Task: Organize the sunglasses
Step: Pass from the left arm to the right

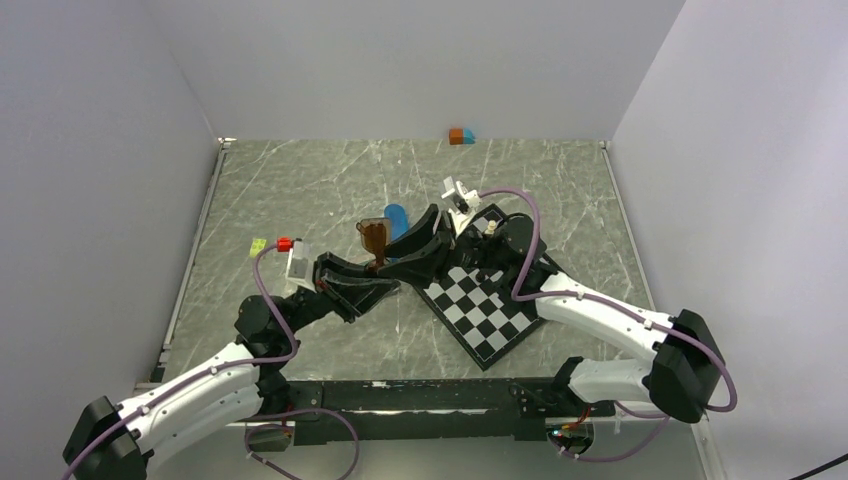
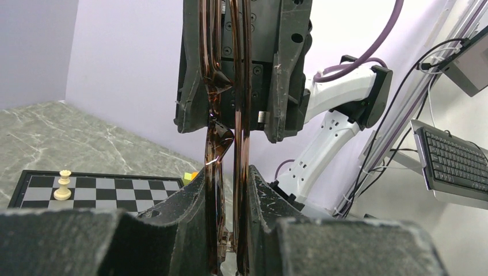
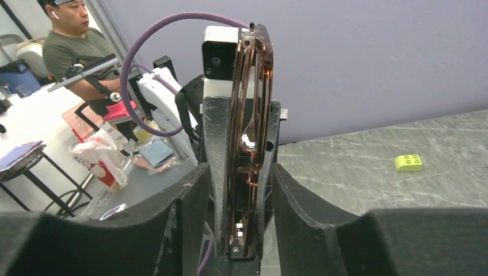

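While the left pincer (image 2: 226,175) clamps the brown sunglasses (image 2: 217,144), the right pincer (image 3: 239,169) straddles them, unclosed

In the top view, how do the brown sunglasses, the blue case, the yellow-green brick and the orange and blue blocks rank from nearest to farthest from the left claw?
1. The brown sunglasses, held in the left claw.
2. The blue case, just behind them.
3. The yellow-green brick, out to the left.
4. The orange and blue blocks, at the back wall.
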Controlling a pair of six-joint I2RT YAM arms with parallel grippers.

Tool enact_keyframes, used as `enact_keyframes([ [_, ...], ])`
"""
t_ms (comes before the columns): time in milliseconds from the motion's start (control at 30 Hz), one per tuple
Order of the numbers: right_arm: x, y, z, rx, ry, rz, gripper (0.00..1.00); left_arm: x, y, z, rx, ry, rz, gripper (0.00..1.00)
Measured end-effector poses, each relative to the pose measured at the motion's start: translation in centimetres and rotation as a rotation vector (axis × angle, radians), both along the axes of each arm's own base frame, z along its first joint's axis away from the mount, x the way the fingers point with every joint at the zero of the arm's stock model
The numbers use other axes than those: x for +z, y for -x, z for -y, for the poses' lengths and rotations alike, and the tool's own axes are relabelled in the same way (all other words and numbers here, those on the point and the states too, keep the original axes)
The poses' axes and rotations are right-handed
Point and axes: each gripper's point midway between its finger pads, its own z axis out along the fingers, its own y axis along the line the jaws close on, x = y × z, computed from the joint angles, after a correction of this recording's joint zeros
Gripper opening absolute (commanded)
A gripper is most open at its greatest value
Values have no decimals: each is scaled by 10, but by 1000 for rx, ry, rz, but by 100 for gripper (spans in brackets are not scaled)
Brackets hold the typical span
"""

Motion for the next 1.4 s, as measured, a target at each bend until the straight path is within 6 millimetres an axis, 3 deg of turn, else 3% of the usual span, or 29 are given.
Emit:
enact_keyframes([
  [133, -2, -5, 1, -39, 15, -4, 56, -6, -5, -1, 32, -28, -3, 0],
  [300, -1, -21, 12, -180, 75, -16, 62, -13, -22, -2, 164, -244, 122, 0],
  [500, 15, -40, 47, -423, 145, -110, 64, 15, -49, -22, 434, -491, 581, 0],
  [667, 21, -63, 77, -622, 190, -256, 62, 9, -57, -24, 541, -666, 1027, 0],
  [767, 23, -85, 93, -710, 218, -344, 62, 3, -59, -19, 533, -757, 1200, 0],
  [867, 27, -95, 95, -705, 249, -390, 62, 10, -64, -15, 526, -846, 1351, 0],
  [1000, 32, -74, 67, -491, 318, -394, 61, 23, -62, -12, 548, -886, 1495, 0],
  [1100, 20, -56, 49, -334, 382, -403, 60, 24, -56, -10, 540, -896, 1578, 0],
  [1267, -8, -37, 41, -206, 491, -442, 57, 16, -53, -7, 522, -947, 1665, 0],
  [1400, -14, -25, 40, -131, 518, -447, 50, 18, -51, -6, 538, -961, 1722, 0],
])
